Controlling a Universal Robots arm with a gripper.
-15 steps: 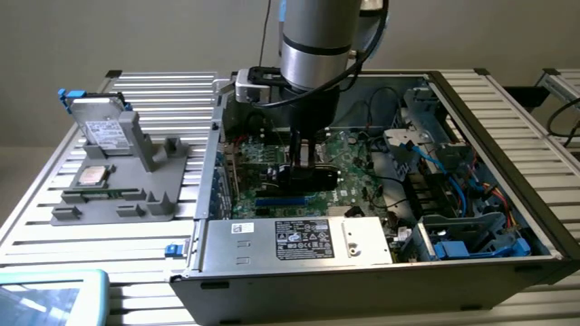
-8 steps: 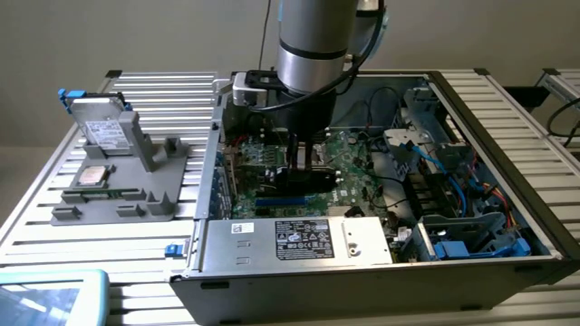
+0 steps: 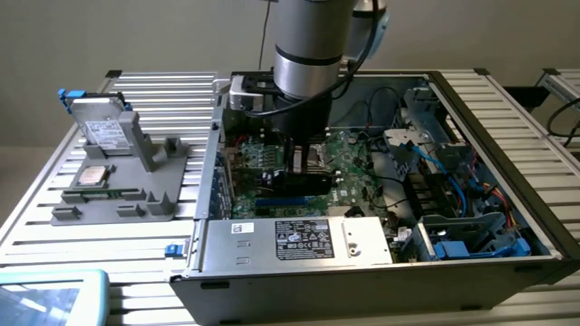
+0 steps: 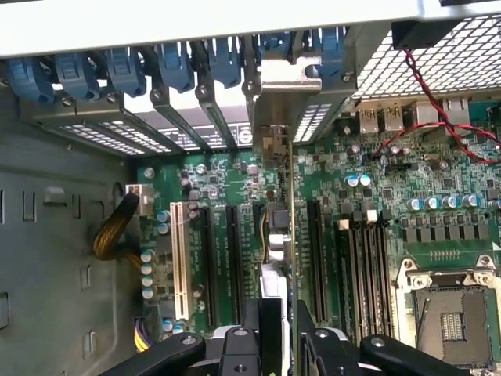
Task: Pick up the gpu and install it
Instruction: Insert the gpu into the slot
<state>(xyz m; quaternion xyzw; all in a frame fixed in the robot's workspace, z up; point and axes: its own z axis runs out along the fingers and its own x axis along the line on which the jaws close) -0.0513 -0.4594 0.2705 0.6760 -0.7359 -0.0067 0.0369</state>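
Observation:
My gripper (image 3: 299, 163) is down inside the open computer case (image 3: 534, 204), over the green motherboard (image 3: 349, 170). It is shut on the gpu (image 3: 292, 182), which shows here as a dark flat card standing upright. In the wrist view the gpu (image 4: 291, 235) appears edge-on as a thin line between my black fingers (image 4: 270, 329). Its metal bracket (image 4: 274, 117) reaches the rear slot openings. The card stands over the black expansion slots (image 4: 235, 251), among them; whether it is seated in a slot I cannot tell.
A grey fixture (image 3: 118, 204) on the exterior view's left holds a silver drive (image 3: 104, 129) with a blue tab and a processor chip (image 3: 94, 175). The power supply (image 3: 299, 238) lines the case's near edge. Blue cables (image 3: 453, 170) and the empty processor socket (image 4: 454, 313) lie nearby.

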